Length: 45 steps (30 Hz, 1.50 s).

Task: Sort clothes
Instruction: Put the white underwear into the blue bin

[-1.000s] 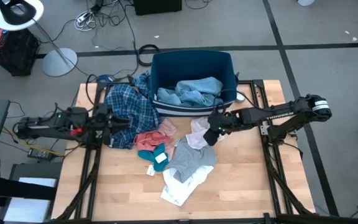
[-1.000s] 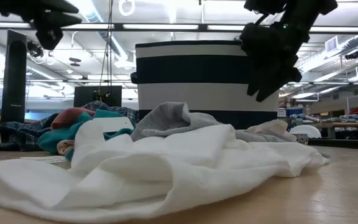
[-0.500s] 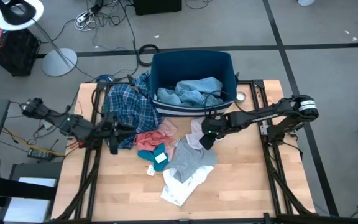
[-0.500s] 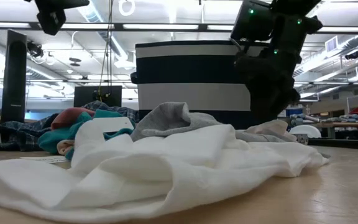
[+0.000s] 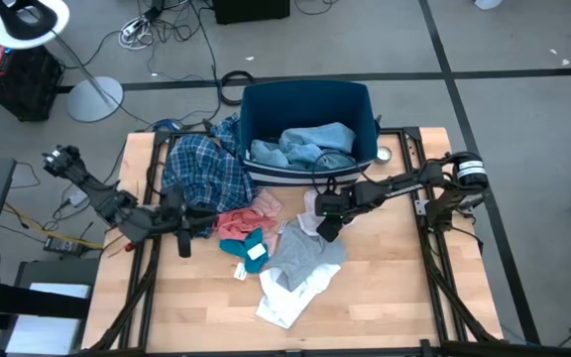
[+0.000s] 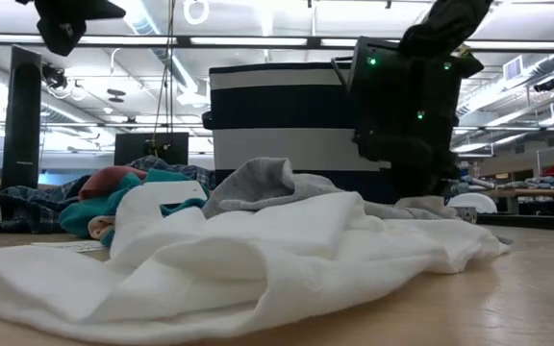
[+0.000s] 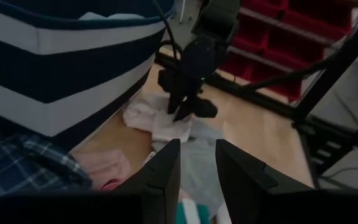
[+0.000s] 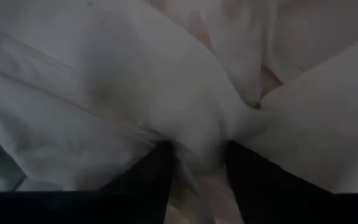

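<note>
My right gripper (image 5: 327,226) points down into the pale pink garment (image 5: 310,206) in front of the dark blue bin (image 5: 266,177), its fingers apart. My left gripper (image 5: 184,240) is open by a narrow gap and empty, above the table's left side beside the plaid shirt (image 5: 201,169). The large light blue garment (image 5: 305,144) lies in the bin. The salmon pink (image 5: 248,218), teal (image 5: 246,245), grey (image 5: 305,256) and white (image 5: 290,297) garments lie in a heap on the table's middle. My right gripper comes from above, pointing down, and its fingertips (image 8: 160,180) press into the pale pink garment near its near edge (image 7: 179,127). A raised fold of the cloth (image 8: 197,143) stands between the two fingers. The garment lies on the table.
The bin's striped wall (image 6: 287,106) stands close behind my right gripper (image 6: 412,159). The plaid shirt's far corner reaches the bin's left rim (image 5: 228,129). Bare wood shows at the table's near left (image 5: 186,307) and right (image 5: 395,288).
My right gripper has gone down, from above the pale pink garment into its cloth. My left gripper has gone toward the table's near edge, away from the plaid shirt. The garments have stayed where they were.
</note>
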### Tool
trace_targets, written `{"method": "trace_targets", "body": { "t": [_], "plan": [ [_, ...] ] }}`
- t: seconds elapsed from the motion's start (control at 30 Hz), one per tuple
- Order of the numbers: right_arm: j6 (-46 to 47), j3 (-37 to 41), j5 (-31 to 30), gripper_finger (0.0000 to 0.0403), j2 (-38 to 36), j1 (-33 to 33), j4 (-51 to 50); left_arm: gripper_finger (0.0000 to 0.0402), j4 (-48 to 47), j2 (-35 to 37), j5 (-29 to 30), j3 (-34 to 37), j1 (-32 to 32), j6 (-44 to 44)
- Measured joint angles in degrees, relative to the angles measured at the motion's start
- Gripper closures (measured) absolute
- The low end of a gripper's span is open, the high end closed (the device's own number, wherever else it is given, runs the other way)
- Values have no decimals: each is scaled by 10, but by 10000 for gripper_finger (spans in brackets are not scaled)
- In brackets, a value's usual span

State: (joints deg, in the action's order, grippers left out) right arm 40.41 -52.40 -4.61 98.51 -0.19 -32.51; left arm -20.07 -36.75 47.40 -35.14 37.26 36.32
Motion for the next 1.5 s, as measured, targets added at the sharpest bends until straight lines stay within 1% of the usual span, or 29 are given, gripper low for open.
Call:
{"method": "trace_targets", "body": {
  "t": [0.07, 0.17, 0.2, 0.27, 0.37, 0.47, 0.6, 0.73, 0.87, 1.0, 1.23, 1.33, 1.5],
  "plan": [
    [8, 0, 4, 299, 1, 5, 3, 294, -14, 0, 0, 0, 0, 0],
    [15, -2, 19, 373, -14, 12, -1, 294, -24, 0, 5, 0, 0, 0],
    [15, -5, 22, 385, -21, 15, -8, 294, -27, 0, 9, 0, 0, 0],
    [21, -14, 16, 386, -38, 22, -39, 294, -28, 0, 12, 0, 0, -1],
    [41, -53, -10, 392, -81, 37, -92, 294, -28, 0, 24, 0, 0, -15],
    [52, -97, -52, 395, -115, 64, -174, 294, -28, 0, 31, 0, -1, -30],
    [70, -178, -109, 395, -155, 97, -261, 294, -29, 1, 35, 0, -4, -43],
    [70, -269, -154, 395, -162, 116, -321, 294, -51, 2, 35, 0, -17, -46],
    [41, -376, -199, 395, -148, 124, -360, 294, -70, 13, 30, 0, -28, -61],
    [-8, -490, -245, 395, -124, 119, -370, 294, -72, 31, 20, 1, -36, -90],
    [-134, -673, -291, 395, -70, 83, -358, 294, -86, 66, 19, 1, -43, -106],
    [-198, -732, -297, 395, -48, 50, -321, 294, -93, 74, 19, 1, -43, -109],
    [-298, -800, -288, 395, -20, -7, -216, 294, -100, 81, 16, 1, -43, -110]
  ]
}}
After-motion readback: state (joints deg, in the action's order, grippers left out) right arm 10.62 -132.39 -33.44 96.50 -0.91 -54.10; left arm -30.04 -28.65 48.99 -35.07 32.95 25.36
